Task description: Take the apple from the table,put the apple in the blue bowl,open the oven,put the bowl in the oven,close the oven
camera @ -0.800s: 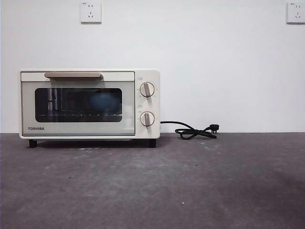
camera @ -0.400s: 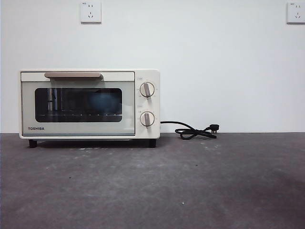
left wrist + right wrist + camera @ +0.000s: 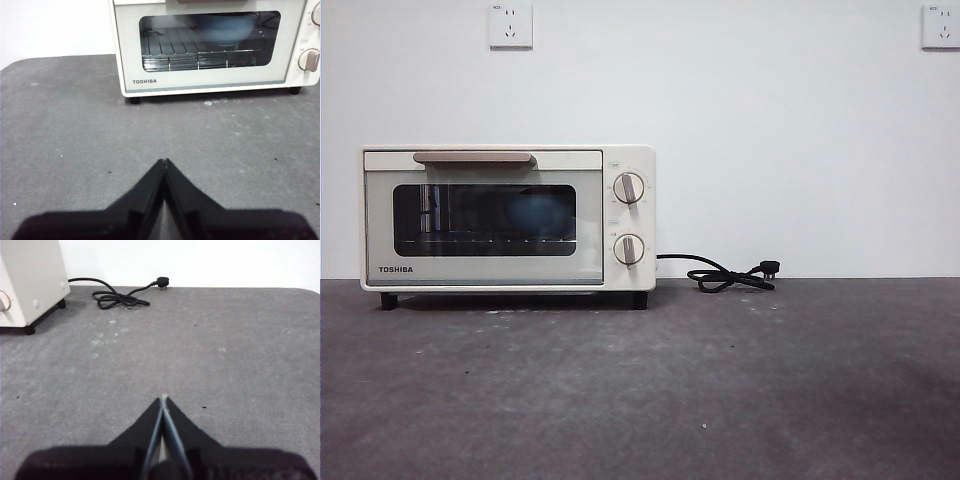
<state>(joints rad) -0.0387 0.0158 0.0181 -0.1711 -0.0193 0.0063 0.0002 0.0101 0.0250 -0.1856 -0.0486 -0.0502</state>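
The left gripper (image 3: 164, 162) is seen with its two black jaws pressed together, nothing held between them, above the dark grey mottled table (image 3: 65, 130) in front of the cream-white boxy Toshiba toaster oven (image 3: 210, 82). The right gripper (image 3: 164, 399) is likewise closed and empty, over bare table (image 3: 225, 350) beside the oven's side wall (image 3: 30, 280), near the coiled black cord (image 3: 117, 299). The oven door (image 3: 485, 272) is shut. The light-blue round bowl (image 3: 537, 212) is seen dimly behind the dark glass, on the wire rack (image 3: 175, 57). The apple cannot be made out.

Blue bowl (image 3: 535, 212) inside oven (image 3: 508, 218), on table (image 3: 720, 380).
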